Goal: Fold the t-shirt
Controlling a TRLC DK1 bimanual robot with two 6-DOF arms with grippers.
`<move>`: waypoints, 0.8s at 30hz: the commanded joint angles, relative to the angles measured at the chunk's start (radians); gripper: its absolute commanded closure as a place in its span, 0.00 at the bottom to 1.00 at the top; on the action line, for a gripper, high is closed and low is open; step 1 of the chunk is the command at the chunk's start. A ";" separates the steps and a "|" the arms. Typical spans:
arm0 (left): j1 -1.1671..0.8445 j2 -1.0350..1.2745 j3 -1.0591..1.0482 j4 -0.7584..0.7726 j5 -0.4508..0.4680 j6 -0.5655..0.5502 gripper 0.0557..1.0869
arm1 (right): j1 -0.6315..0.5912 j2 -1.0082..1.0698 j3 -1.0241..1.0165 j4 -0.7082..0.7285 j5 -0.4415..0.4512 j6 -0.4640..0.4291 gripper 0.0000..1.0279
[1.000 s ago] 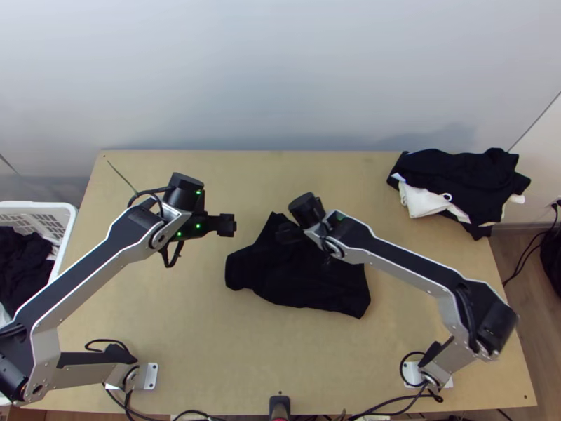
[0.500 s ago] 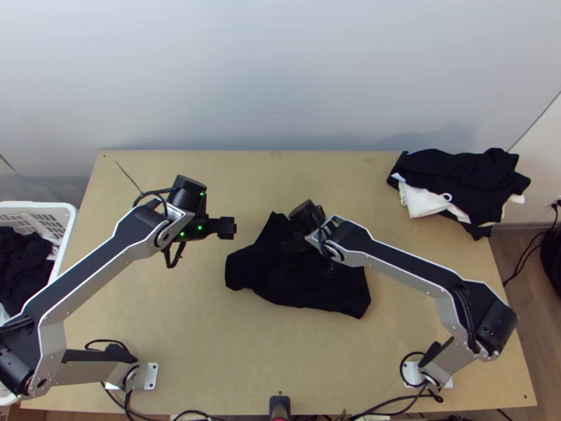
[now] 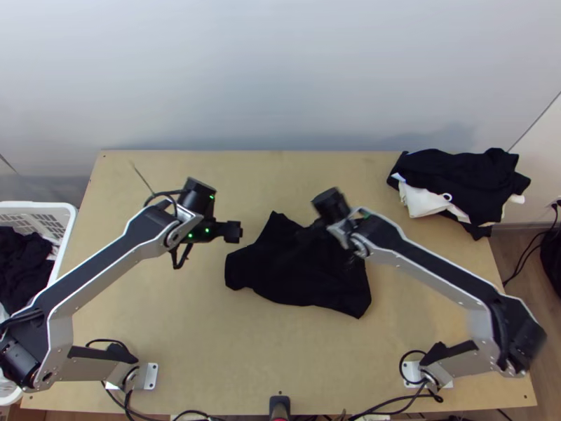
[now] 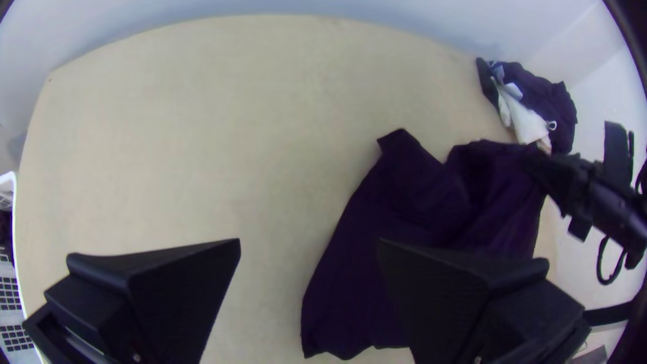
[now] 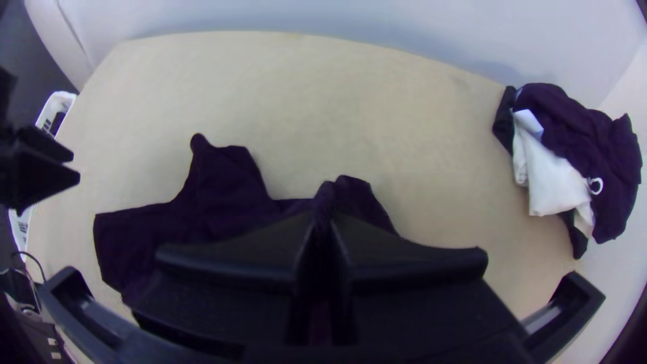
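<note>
The black t-shirt (image 3: 294, 281) lies crumpled mid-table, its sides uneven. At its upper edge my right gripper (image 3: 312, 233) is over the cloth. In the right wrist view, the right gripper (image 5: 322, 226) is shut with a pinched fold of the t-shirt (image 5: 222, 192) between its fingers; the left wrist view shows that part of the t-shirt (image 4: 431, 202) raised in a ridge towards it. Left of the t-shirt stands my left gripper (image 3: 235, 231), apart from the cloth. In its own wrist view the left gripper (image 4: 310, 249) is open, nothing between its fingers.
At the table's far right corner lies a pile of black and white clothes (image 3: 459, 184). A white basket (image 3: 68, 231) holding dark cloth stands off the left edge. Bare wood (image 3: 189, 316) stretches in front of the left gripper. A wall runs behind the table.
The right gripper has moved to the right over the t-shirt. My left gripper has shifted slightly right and nearer. Most of the t-shirt's outline has stayed in place.
</note>
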 commanded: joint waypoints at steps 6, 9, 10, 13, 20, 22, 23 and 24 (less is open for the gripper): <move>-0.128 0.037 0.019 -0.161 0.089 -0.008 0.05 | -0.106 -0.134 -0.002 -0.091 0.003 -0.043 0.97; -0.156 0.060 0.024 -0.220 0.109 -0.009 0.05 | -0.135 -0.176 -0.012 -0.117 0.003 -0.043 0.97; -0.162 0.066 0.022 -0.221 0.110 -0.009 0.05 | -0.141 -0.191 -0.019 -0.123 0.003 -0.043 0.97; -0.165 0.086 0.019 -0.213 0.109 -0.009 0.05 | -0.177 -0.241 -0.048 -0.142 0.003 -0.052 0.97; -0.135 0.106 -0.024 -0.109 0.073 -0.002 0.05 | -0.281 -0.381 -0.157 -0.162 -0.003 -0.079 0.97; -0.119 0.117 -0.031 -0.091 0.067 0.001 0.05 | -0.316 -0.421 -0.194 -0.169 -0.003 -0.085 0.97; -0.110 0.123 -0.031 -0.088 0.067 0.001 0.05 | -0.336 -0.442 -0.217 -0.174 -0.006 -0.088 0.97; -0.104 0.124 -0.031 -0.086 0.066 0.001 0.05 | -0.354 -0.464 -0.242 -0.175 -0.006 -0.094 0.97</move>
